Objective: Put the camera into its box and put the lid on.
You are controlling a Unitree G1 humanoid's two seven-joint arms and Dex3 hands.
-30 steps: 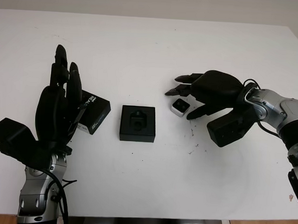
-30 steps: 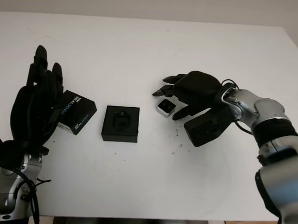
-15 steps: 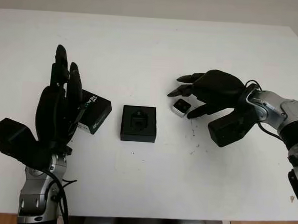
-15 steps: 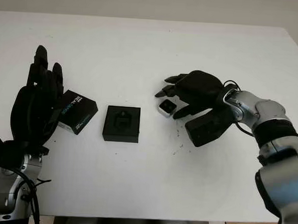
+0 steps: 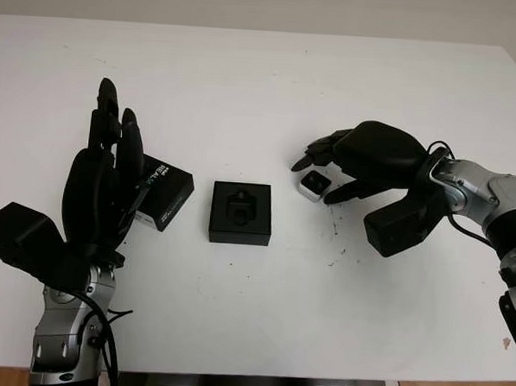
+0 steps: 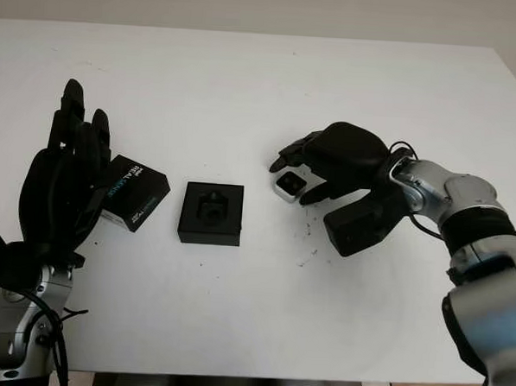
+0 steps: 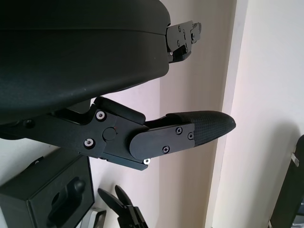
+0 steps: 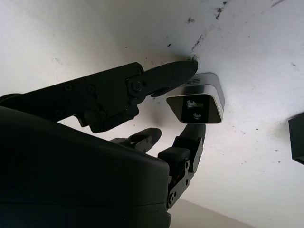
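Nearest, the left hand (image 5: 102, 193) is raised, open, holding nothing, beside the lid (image 5: 164, 194); the open box (image 5: 240, 213) sits mid-bench; beyond it, the right hand (image 6: 316, 166) closes its fingers (image 8: 190, 142) around the camera (image 8: 197, 104), not yet gripping it; I'd pinch opposite faces squarely before raising.

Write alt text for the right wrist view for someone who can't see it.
The right hand closes around a small silver camera lying on the white table, the thumb close to one side and a finger still short of the opposite side. A dark box corner shows at the edge.
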